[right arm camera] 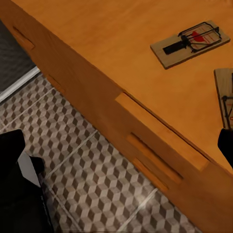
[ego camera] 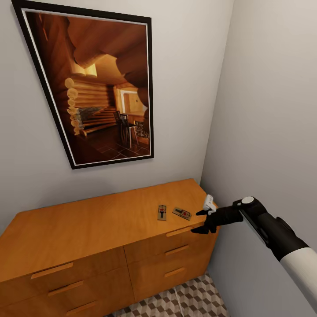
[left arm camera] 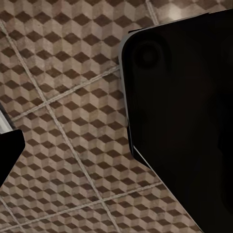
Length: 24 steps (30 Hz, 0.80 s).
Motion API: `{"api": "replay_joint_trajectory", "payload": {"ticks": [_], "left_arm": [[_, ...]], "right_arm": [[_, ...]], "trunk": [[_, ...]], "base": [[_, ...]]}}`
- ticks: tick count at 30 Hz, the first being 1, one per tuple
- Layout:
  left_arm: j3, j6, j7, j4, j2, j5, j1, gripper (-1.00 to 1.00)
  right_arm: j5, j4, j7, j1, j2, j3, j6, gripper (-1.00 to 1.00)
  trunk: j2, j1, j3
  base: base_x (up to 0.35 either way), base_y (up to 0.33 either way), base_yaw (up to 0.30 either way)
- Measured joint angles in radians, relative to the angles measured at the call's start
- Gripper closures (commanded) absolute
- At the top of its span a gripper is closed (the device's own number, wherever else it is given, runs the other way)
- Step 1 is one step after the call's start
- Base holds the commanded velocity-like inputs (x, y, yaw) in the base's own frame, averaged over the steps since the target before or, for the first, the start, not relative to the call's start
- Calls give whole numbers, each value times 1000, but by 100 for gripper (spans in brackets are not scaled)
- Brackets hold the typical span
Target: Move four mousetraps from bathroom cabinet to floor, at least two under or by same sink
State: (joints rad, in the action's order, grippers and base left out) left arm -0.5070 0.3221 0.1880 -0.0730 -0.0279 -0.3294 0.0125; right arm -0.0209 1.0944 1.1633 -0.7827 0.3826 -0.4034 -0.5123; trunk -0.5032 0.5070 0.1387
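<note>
2 mousetraps (ego camera: 162,212) (ego camera: 182,213) lie on the cabinet (ego camera: 88,229) top near its right end, none visibly on the bathroom floor (ego camera: 185,301), so I judge placement barely begun. The right end effector (ego camera: 203,221) hovers beside the nearer trap, fingers spread and empty; the left one's state I cannot tell.

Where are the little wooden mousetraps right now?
In the head view, two small brown wooden mousetraps lie on the orange-brown cabinet's flat top, near its right end, beside the right gripper.
</note>
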Motion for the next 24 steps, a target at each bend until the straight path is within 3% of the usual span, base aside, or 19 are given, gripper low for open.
{"api": "replay_joint_trajectory", "payload": {"ticks": [6,24], "left_arm": [[0,0,0,0,-1,0,0,-100],[1,-5,3,-3,20,-1,-26,-100]], "right_arm": [[-18,3,43,0,0,9,40,-100],[-23,3,57,0,-1,53,82,-100]], "trunk": [[0,0,0],[0,0,0]], "base": [[0,0,0],[7,0,0]]}}
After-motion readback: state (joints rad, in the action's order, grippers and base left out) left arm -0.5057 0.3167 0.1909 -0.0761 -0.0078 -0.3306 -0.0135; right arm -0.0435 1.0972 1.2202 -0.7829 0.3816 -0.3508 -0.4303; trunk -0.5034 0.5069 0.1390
